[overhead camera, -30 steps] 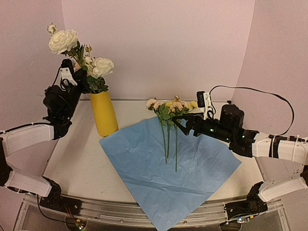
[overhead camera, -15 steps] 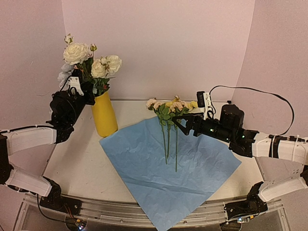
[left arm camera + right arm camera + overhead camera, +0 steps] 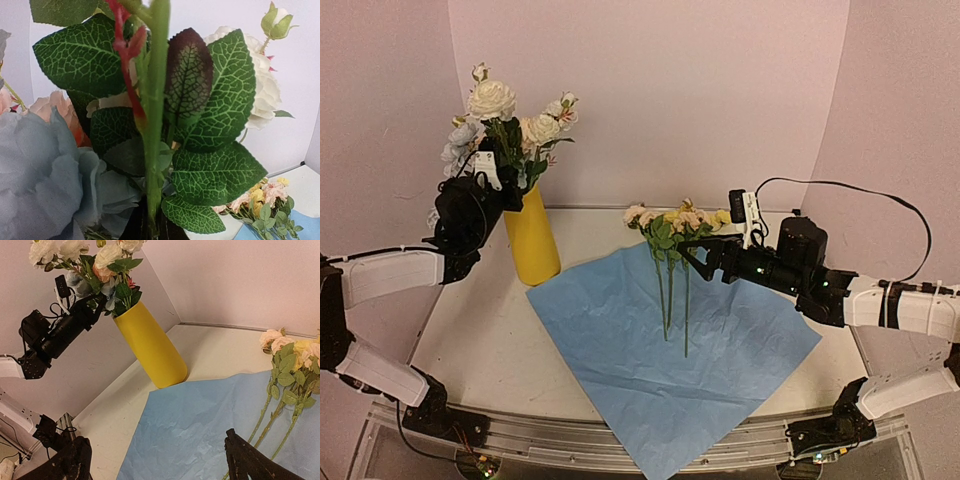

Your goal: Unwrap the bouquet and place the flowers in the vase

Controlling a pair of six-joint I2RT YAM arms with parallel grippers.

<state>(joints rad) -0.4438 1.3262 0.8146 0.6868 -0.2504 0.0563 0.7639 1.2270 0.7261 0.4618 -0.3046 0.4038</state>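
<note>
At the back left of the table, the left gripper is pinched tight on the stems of a white-rose bunch, whose lower ends appear to sit in the mouth of the yellow vase. We judge the unwrapping done: the blue paper lies spread flat, with no ribbon in sight. What is left, by our reading, is the small white, yellow and pink flowers, lying at the paper's far corner, well apart from the vase. Beside their stems hangs the right gripper, jaws spread wide and holding nothing.
</note>
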